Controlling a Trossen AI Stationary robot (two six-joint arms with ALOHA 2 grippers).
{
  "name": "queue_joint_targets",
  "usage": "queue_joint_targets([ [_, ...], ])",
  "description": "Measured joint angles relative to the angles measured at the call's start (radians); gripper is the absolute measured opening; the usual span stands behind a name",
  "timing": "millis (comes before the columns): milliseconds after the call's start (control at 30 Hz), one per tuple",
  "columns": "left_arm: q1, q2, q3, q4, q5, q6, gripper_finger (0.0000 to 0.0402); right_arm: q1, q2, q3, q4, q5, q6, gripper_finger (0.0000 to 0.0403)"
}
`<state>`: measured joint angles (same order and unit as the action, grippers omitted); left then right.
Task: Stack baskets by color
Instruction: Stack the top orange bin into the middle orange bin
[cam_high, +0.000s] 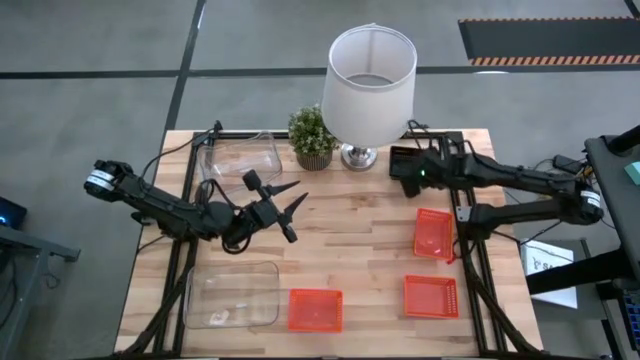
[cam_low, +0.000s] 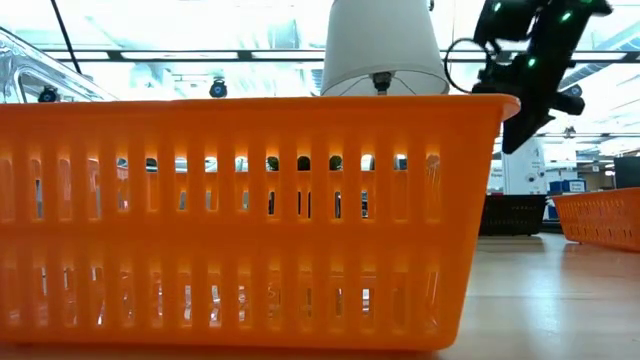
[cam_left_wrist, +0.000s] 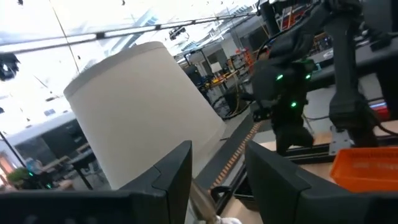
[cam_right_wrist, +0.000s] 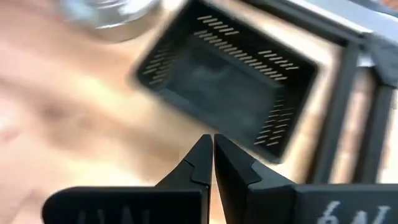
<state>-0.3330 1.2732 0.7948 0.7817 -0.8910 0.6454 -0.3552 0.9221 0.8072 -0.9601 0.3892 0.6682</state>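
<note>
Just beyond shut right pincer (cam_right_wrist: 212, 152), black basket (cam_right_wrist: 227, 78)

An orange basket (cam_low: 250, 220) was seen filling the foreground, a lamp (cam_low: 385, 48) behind it; a dark arm (cam_low: 530, 60) hung above, and a second orange basket (cam_low: 600, 220) lay farther right

Three orange baskets (cam_high: 316, 309) lie upright and apart on the surface's near and right side. A black basket (cam_right_wrist: 227, 78) sits by the far right edge. Two clear bins (cam_high: 232, 295) lie on the left.
</note>
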Motion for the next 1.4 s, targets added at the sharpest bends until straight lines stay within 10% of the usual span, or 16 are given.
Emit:
queue_joint_targets([
  [200,-0.002,0.000,-0.007,-0.167,0.056,-0.260,0.0132,0.241,-0.019,-0.003,0.000,-0.058,0.088,0.0009],
  [500,-0.002,0.000,-0.007,-0.298,0.434,-0.600,0.0132,0.538,0.015,0.004,0.005,-0.127,0.167,0.0009],
  [767,-0.003,0.114,0.096,-0.465,0.456,-0.746,0.0132,0.755,0.015,0.004,0.007,-0.126,0.303,0.0009],
  [1400,-0.004,0.426,0.519,-1.166,0.730,-0.814,0.0132,0.835,0.183,0.002,-0.160,-0.116,0.574,0.0184],
])
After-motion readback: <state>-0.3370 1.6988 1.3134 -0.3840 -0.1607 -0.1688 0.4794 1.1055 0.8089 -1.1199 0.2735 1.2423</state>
